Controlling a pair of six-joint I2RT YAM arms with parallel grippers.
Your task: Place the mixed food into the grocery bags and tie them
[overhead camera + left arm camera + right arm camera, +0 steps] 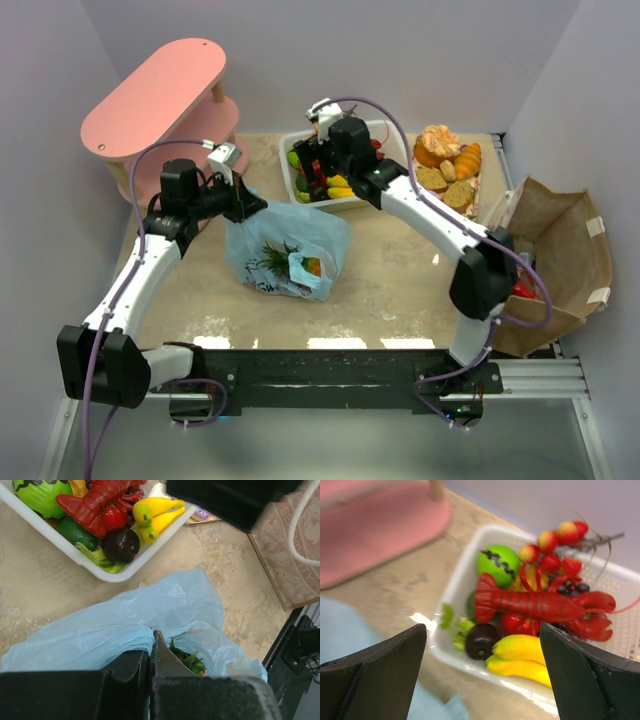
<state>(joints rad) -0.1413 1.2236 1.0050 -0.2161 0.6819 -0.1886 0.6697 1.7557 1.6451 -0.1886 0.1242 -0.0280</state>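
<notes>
Beige, stone-patterned table (400, 265) is walled at the back and both sides, and its widest bare stretch runs from the centre toward 4 o'clock, between the two bags, with another bare strip along the near edge from 5 to 7 o'clock. A pink two-tier shelf (150, 95) crowds the 10 o'clock corner. The brown paper bag (560, 250) stands open at 3 o'clock against the right wall, with something red (522, 290) showing at its mouth. The light-blue plastic bag (285, 245) slumps just left of centre; green spiky leaves (187, 660) and an orange piece (312, 266) show inside it. The white basket (345, 203) sits at 12 o'clock, holding a red lobster (530, 602), yellow bananas (520, 657), a green ball (497, 565), a dark plum (480, 640) and red-yellow berries (560, 535). Bread-like and orange pieces (445, 165) lie heaped at 1 o'clock, just beside the basket. The left gripper (151, 640) sits at the plastic bag's 11 o'clock rim, jaws pressed nearly together on the thin film. The right gripper (482, 630) hangs over the basket's near-left corner with its fingers (385, 670) spread wide, holding nothing.
</notes>
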